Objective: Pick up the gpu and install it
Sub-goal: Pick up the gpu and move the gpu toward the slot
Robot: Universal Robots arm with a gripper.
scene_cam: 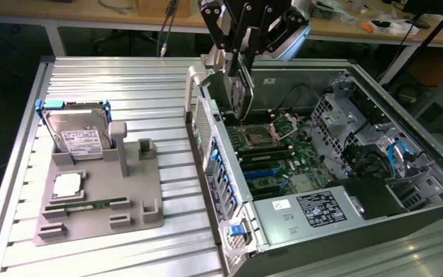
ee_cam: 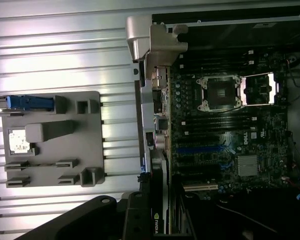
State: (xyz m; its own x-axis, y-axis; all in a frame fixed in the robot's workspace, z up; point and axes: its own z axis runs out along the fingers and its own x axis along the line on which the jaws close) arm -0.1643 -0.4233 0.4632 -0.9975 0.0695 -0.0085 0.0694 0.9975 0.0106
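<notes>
One claw (scene_cam: 239, 68) at the end of the arm is pinched on the upper edge of the gpu (scene_cam: 241, 98), which hangs edge-on over the open computer case (scene_cam: 391, 92). The card's lower edge is clear of the motherboard (scene_cam: 283, 156), above the processor socket (scene_cam: 252, 137). In the wrist view the card's silver bracket (ee_cam: 157, 50) lies along the case's slotted back wall (ee_cam: 145, 120). Open room lies over the board, between that wall and the drive cage (scene_cam: 337, 115). On the exterior view's left, well apart, a grey tray (scene_cam: 141, 190) on the ribbed table (scene_cam: 129, 81) holds a hard drive (scene_cam: 75, 135).
</notes>
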